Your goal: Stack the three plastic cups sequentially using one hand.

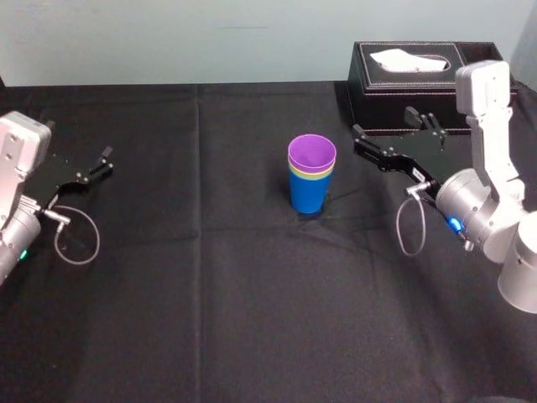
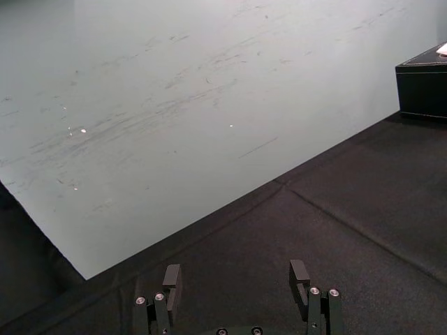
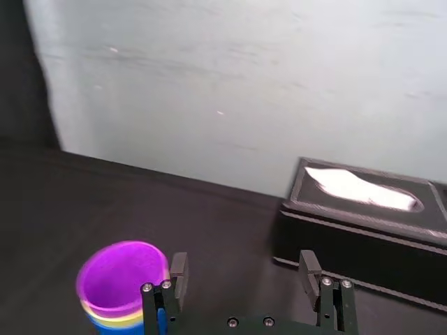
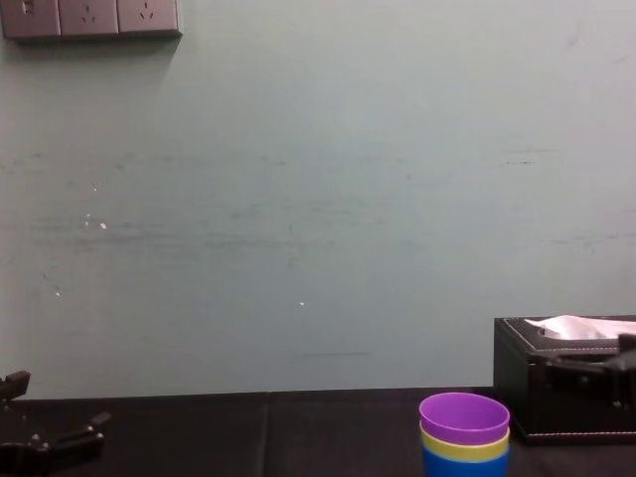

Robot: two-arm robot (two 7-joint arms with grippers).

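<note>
Black cloth covered the bench [image 1: 210, 319], bare across the lower part of the head view. At mid-left of that view the left gripper [image 1: 101, 161] sat parked low over the cloth, fingers spread, holding nothing. At mid-right the right gripper [image 1: 383, 126] hovered just beside the stack with its jaws wide apart and empty.

The three plastic cups [image 1: 311, 176] stood upright at centre frame, nested as one column: the blue cup [image 1: 310, 195] outermost on the bench, the yellow-green cup [image 1: 311, 174] showing as a narrow band at the rim, and the purple cup [image 1: 311, 154] innermost, mouth up. Walls were smooth, glossy and tapered, with no visible damage.

Judgement: the cups were likely light, thin-walled and fairly stiff, slippery on the flanks and easily tipped. The best hold appeared to be the rim, one finger inside and one outside; a squeeze across the taper risked slipping upward.

Behind, at upper right, sat a black tissue box [image 1: 419, 84], well apart from the stack, before a pale wall [image 4: 298, 199].
</note>
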